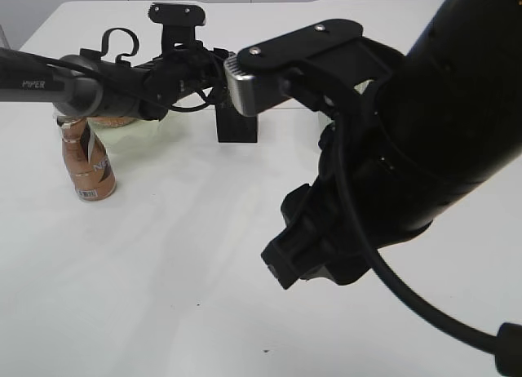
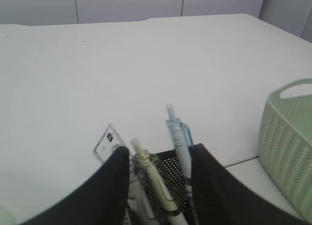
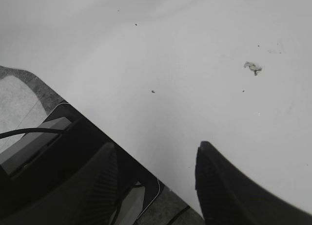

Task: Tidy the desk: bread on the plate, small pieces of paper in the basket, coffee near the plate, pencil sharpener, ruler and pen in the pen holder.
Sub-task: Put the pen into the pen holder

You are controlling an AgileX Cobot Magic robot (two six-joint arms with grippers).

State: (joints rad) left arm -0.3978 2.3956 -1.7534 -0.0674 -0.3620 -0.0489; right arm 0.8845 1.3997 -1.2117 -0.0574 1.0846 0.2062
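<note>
The left gripper (image 2: 158, 186) is hanging part-open, empty, over the pen holder (image 2: 168, 161) (pen (image 2: 179, 137) inside); the right gripper (image 3: 156, 186) is idling part-open; withdrawal seems next.

A copper-brown coffee bottle (image 1: 88, 166) with a white label band is showing at nine o'clock on the white table (image 1: 204, 255). A pale green woven basket (image 2: 287, 142) is sitting at three o'clock. The black mesh pen holder (image 2: 168, 178) is holding a translucent blue pen (image 2: 179, 137), a cream pen (image 2: 151, 178) and a clear ruler (image 2: 108, 141).
</note>
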